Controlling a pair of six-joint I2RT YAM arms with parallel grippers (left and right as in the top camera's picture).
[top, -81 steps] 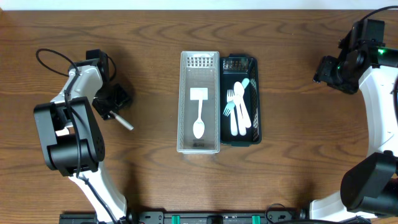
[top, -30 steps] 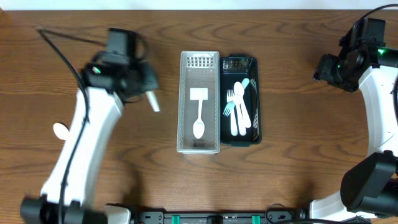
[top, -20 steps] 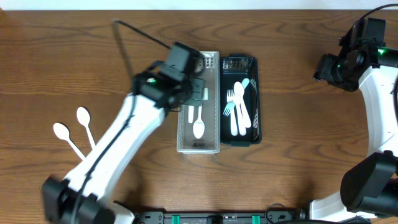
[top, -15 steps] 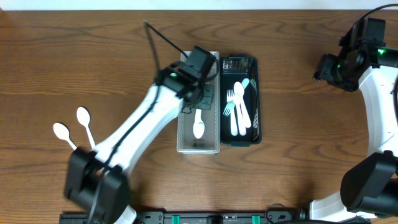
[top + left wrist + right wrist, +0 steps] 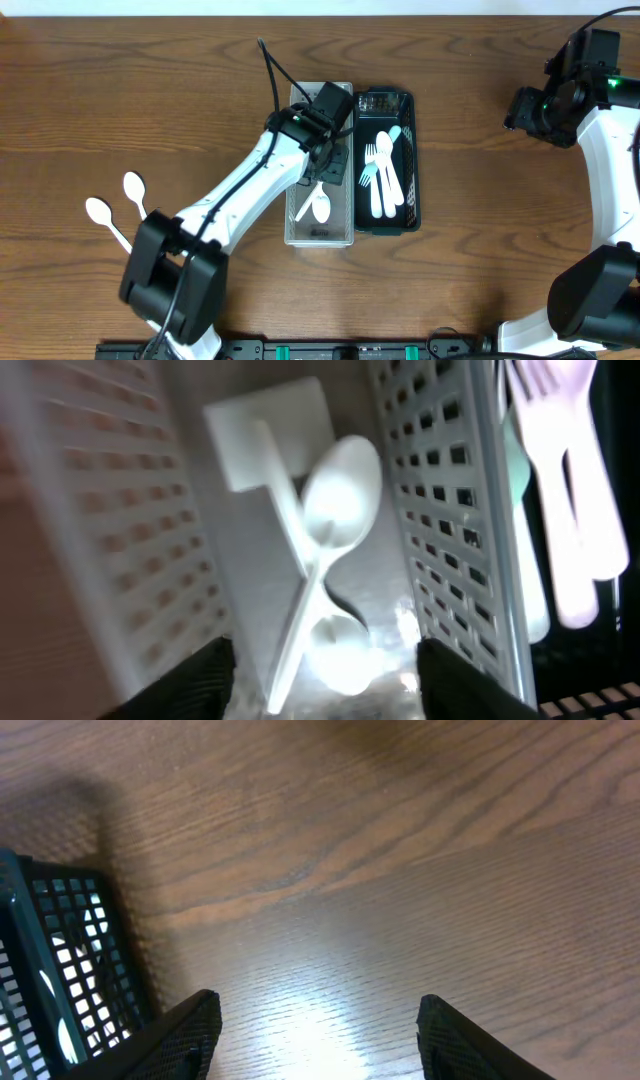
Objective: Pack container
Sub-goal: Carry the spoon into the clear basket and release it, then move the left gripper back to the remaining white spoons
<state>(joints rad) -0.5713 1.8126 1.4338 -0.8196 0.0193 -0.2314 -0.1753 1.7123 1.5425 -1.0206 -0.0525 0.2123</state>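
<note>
- Wood-grain table [image 5: 480, 300] fills the overhead view, with two baskets side by side at its middle.
- My left arm [image 5: 240, 195] reaches from the near left across to the clear basket [image 5: 294, 225]. My left gripper [image 5: 338, 685] hangs inside it, fingers spread and pinching nothing.
- My right gripper [image 5: 320, 1045] sits at the far right over bare wood, fingers spread and empty, well to the right of the dark basket [image 5: 414, 150].
- That dark basket, to the right of the clear one, holds pale forks and spoons [image 5: 385, 180].
- Two white spoons [image 5: 340, 505] lie crossed on the clear basket's floor below my fingers, beside a white card [image 5: 270, 440]. I judge this to be the drop-off step.
- Two loose spoons [image 5: 133, 185] lie on the table at the near left, well apart from the baskets. Next, I judge, I must lift clear of the basket walls, swing left and come down over one handle.
- My left wrist view is blurred, so I cannot tell whether the crossed spoons touch the side wall.
- From overhead, my arm covers the far half of the clear basket.
- The dark basket's cutlery overlaps too much for me to count.
</note>
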